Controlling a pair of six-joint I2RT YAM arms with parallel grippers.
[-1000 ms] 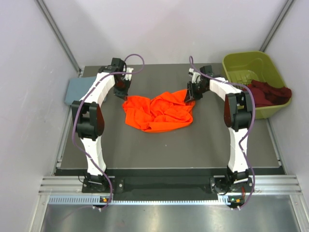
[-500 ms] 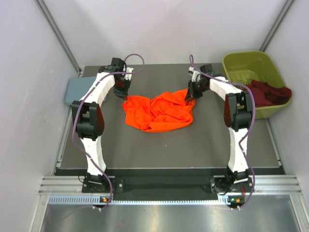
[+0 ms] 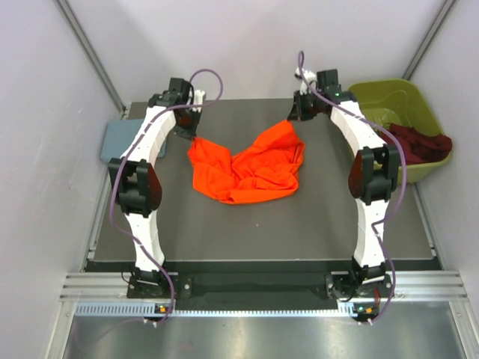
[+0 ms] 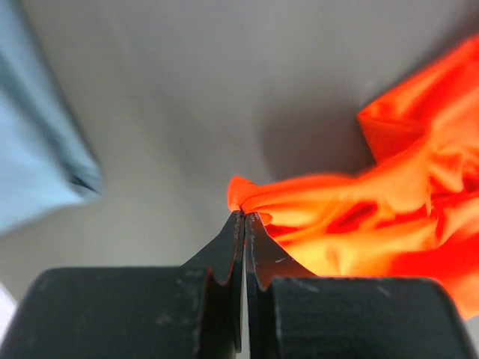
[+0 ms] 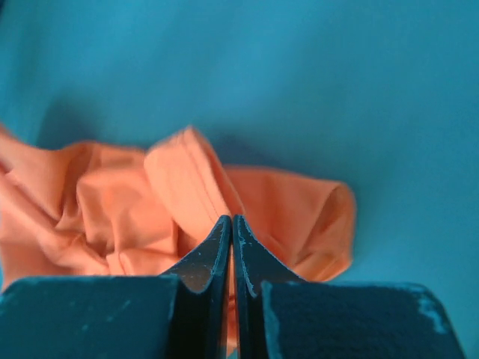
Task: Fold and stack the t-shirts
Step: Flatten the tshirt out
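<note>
At the left edge of the table (image 3: 262,232), toward the far corner, a blue-grey cloth (image 3: 120,142) lies flat. It is likely a folded shirt that starts the stack. Just to its right, the left gripper (image 4: 245,217) is clenched on a small bunched corner of the orange shirt (image 3: 247,168). The left wrist view shows its jaws pressed together with cloth pinched at the tips.

The orange shirt sprawls crumpled across the far middle of the table, between the two arms. Its two far corners are drawn outward toward the grippers. Right of it, near the far edge, the right gripper (image 5: 232,221) is likewise clamped on a folded hem of the same shirt, with cloth running between its tips.

Each arm holds one far corner, seemingly to pull the shirt taut and spread it flat before folding. The middle sags in wrinkles, so the spreading looks unfinished.

At the far right corner a green bin (image 3: 389,101) holds dark red cloth (image 3: 419,142), probably more shirts, with part draped over its rim.
</note>
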